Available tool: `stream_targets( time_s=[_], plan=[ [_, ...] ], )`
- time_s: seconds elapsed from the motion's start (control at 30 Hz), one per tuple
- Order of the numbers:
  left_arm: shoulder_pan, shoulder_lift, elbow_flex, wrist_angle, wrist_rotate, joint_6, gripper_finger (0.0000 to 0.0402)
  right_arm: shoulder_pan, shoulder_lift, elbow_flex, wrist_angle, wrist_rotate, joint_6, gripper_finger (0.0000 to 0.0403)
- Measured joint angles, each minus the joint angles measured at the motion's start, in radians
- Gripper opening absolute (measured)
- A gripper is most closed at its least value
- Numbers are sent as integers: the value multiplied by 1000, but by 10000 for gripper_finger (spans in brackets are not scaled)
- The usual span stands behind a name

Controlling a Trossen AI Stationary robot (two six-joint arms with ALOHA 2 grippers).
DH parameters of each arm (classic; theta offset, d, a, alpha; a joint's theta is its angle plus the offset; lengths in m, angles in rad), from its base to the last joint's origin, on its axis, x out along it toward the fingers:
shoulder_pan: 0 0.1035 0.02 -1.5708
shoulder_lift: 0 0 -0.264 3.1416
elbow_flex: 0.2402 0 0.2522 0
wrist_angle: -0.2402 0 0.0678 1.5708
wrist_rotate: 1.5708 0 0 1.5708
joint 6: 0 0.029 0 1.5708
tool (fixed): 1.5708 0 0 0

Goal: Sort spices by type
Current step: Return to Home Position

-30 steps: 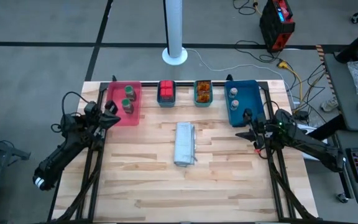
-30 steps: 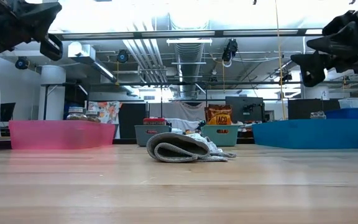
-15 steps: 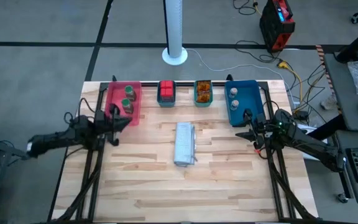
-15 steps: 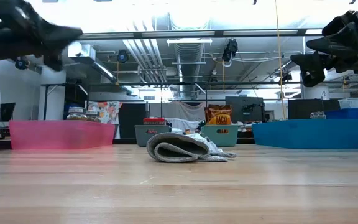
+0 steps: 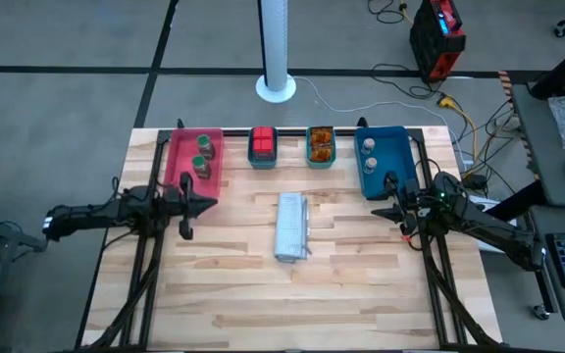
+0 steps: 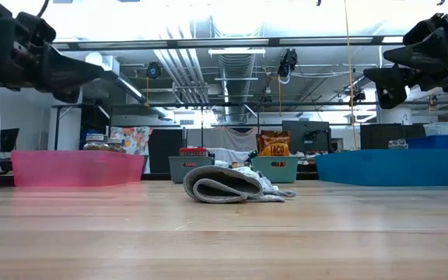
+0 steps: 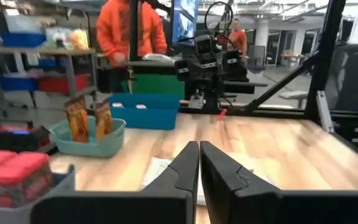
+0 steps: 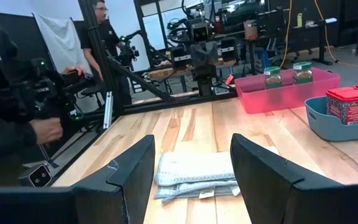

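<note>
Swinging away from the pink tray, the left arm is now lying level across the tabletop's left side, with the left claw hanging just in front of that tray, fingers pressed together and holding nothing. The right claw is waiting beside the blue tray, about half open and empty. The spices are all sitting sorted: green-lidded jars in pink, red boxes and orange packets in the small bins between, and pale-lidded jars in blue. The task is looking finished.
</note>
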Motion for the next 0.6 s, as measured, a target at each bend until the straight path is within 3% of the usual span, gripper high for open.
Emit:
stream_targets(
  time_s=[0.6],
  plan=[
    [0,22,9,-1,-4,46,0,0,1,0,4,0,0,199]
  ],
)
